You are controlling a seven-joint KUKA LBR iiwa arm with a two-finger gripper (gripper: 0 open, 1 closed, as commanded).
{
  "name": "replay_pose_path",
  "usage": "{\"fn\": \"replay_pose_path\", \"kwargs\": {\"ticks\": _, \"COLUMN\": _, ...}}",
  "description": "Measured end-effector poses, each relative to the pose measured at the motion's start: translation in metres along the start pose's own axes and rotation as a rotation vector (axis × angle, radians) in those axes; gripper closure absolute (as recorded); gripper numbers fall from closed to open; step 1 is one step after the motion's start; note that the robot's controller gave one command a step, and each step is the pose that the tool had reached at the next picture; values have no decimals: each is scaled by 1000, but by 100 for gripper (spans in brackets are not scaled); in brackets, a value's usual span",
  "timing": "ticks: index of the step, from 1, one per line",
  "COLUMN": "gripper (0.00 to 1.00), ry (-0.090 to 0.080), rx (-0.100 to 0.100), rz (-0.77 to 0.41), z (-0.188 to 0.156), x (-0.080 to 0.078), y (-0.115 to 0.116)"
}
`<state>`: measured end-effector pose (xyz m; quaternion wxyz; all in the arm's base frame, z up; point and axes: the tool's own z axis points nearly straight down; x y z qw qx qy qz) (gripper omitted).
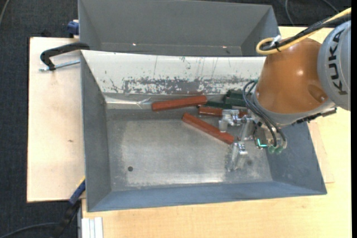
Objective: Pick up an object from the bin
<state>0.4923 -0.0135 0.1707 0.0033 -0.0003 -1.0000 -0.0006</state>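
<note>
Black letters "KUK" on the arm's grey link [336, 64], far right.

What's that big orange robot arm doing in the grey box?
The robot arm is reaching into the grey bin from the right to pick something out. Its gripper is down near the bin's floor on the right side, close to the lower end of a slanted reddish-brown stick. Another reddish-brown stick lies along the back wall, with a dark green thing next to it. Whether the gripper has grabbed anything, I cannot tell.
</note>
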Motion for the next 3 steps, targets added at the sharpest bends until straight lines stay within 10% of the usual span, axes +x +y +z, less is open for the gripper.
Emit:
{"fn": "replay_pose_path", "kwargs": {"ticks": 1, "gripper": 0, "ry": -6, "rx": 0, "rz": 152, "z": 103, "x": -54, "y": -23}}
{"fn": "replay_pose_path", "kwargs": {"ticks": 2, "gripper": 100, "ry": -10, "rx": 0, "rz": 151, "z": 100, "x": -54, "y": -23}}
{"fn": "replay_pose_path", "kwargs": {"ticks": 3, "gripper": 100, "ry": -19, "rx": 1, "rz": -90, "z": -45, "x": -54, "y": 10}}
